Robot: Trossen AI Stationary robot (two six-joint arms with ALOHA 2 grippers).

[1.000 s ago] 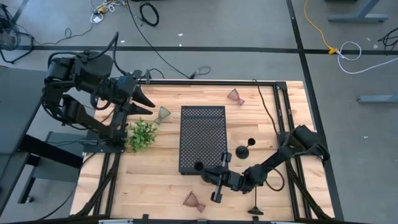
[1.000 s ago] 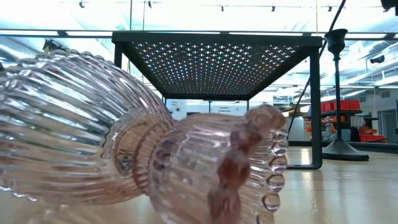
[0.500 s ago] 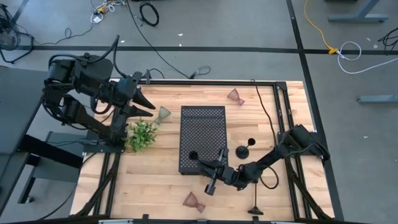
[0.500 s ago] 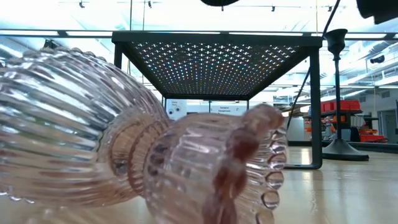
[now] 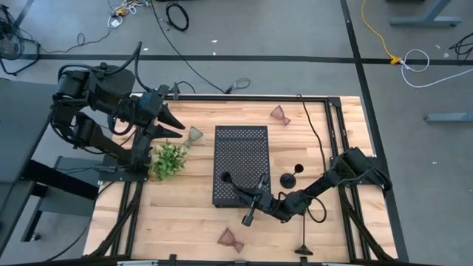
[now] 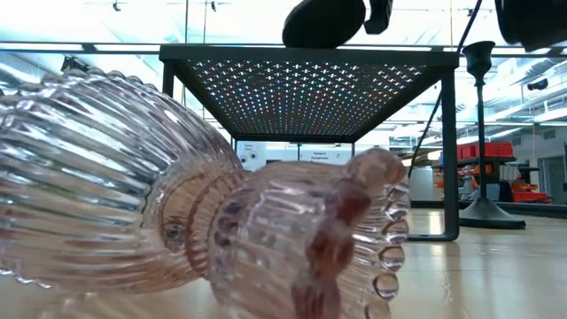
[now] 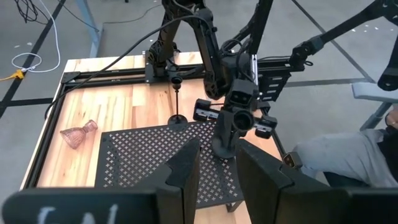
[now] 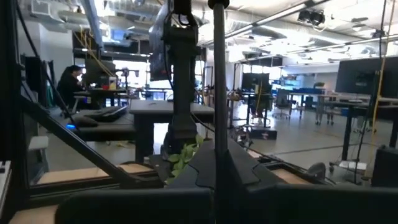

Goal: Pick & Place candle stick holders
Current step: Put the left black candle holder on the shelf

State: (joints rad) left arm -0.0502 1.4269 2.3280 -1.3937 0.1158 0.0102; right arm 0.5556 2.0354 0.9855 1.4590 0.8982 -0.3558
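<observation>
A robotics lab — desks with monitors [image 8: 102, 73], floor cables [image 5: 177, 15], concrete floor.

A grey concrete floor [image 5: 244, 44] surrounds the light wood tabletop [image 5: 185, 210], which sits in a black metal frame [image 5: 347, 118]. Black cables [image 5: 177, 15] and a yellow cable [image 5: 373, 29] trail over the floor, with dark tape lines [image 5: 295, 58] crossing it. The room beyond is a wide, bright workshop: ceiling lights [image 8: 311, 15] run overhead, desks [image 8: 112, 118] stand in rows with monitors [image 8: 364, 74], and a person [image 8: 68, 84] sits at one desk. Red shelving [image 6: 496, 168] shows in the low view.
</observation>
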